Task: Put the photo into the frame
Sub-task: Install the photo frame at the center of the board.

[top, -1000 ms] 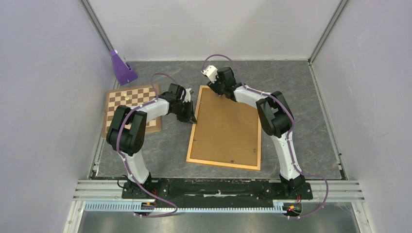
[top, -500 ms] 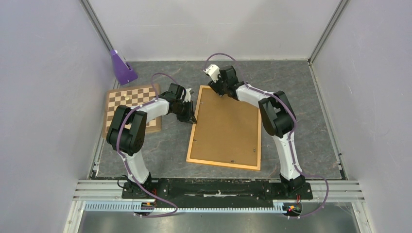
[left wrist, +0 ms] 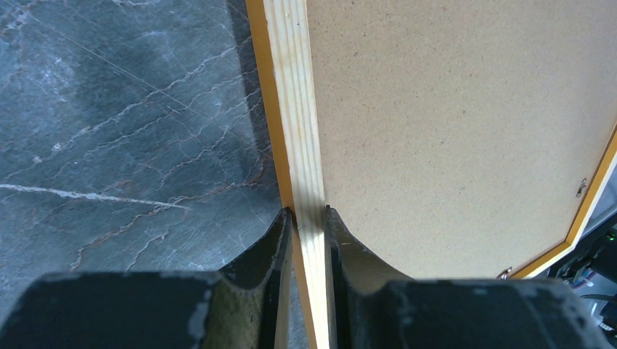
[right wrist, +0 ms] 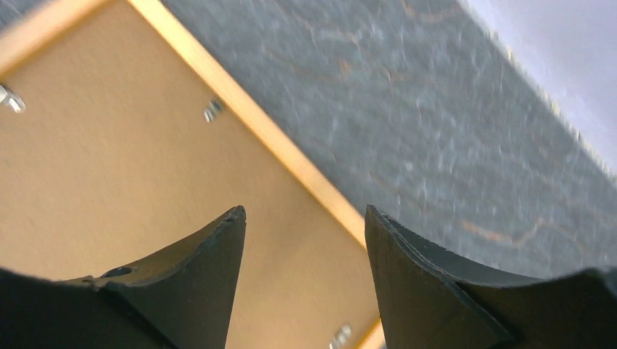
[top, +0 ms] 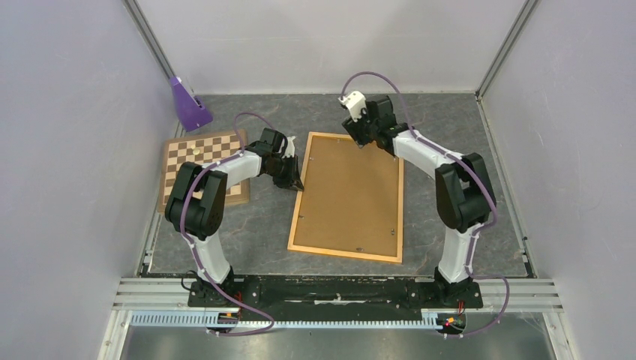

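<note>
Here the frame lies flat on the worktop, back up, so we see only its brown fibreboard and the thin orange rails. The photo shows in none of the views, and we cannot tell whether it already sits under that board. The left fingers are clenched on the frame's left rail, one finger outside it and one on the board side. The right fingers are spread apart with nothing between them, moving well above the frame's far rail towards its far right corner. Small metal clips sit just inside that rail. We judge the step in hand to be working those clips. To do it well, we would keep the left grip firm so the frame cannot slide. We would bring one right fingertip down squarely onto a single clip and push it along the board. We would avoid pressing hard near the rail, which could tip the frame.
</note>
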Motion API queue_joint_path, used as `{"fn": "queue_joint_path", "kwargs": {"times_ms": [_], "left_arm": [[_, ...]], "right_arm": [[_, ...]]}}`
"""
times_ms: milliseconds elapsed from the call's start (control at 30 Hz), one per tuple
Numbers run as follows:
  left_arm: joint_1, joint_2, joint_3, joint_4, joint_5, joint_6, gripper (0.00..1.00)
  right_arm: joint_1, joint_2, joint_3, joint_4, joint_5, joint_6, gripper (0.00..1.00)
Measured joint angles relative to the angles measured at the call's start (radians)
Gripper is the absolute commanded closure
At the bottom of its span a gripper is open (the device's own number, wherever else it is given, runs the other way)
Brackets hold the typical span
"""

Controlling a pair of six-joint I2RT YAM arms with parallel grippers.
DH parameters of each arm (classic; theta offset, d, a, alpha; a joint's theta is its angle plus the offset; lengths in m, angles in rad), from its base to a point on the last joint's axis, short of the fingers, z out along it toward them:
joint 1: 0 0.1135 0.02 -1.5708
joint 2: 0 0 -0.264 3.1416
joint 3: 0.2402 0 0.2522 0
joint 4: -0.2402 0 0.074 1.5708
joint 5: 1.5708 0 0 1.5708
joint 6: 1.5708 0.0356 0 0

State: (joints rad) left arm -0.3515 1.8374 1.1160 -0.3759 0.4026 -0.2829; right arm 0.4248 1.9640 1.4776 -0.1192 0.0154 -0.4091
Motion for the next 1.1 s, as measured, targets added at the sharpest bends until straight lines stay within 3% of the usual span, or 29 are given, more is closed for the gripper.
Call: {"fn": "queue_joint_path", "kwargs": {"times_ms": [333,1100], "left_arm": [[-0.002,0.000,0.001,0.000,-0.003,-0.001,0.98],[-0.002,0.000,0.001,0.000,-0.003,-0.001,0.98]], "right_arm": [[-0.113,-0.147,-0.265,-0.066,0.040,-0.004,0.36],[-0.152,-0.115,-0.331,0.009,0.145,-0.064,0.38]]}}
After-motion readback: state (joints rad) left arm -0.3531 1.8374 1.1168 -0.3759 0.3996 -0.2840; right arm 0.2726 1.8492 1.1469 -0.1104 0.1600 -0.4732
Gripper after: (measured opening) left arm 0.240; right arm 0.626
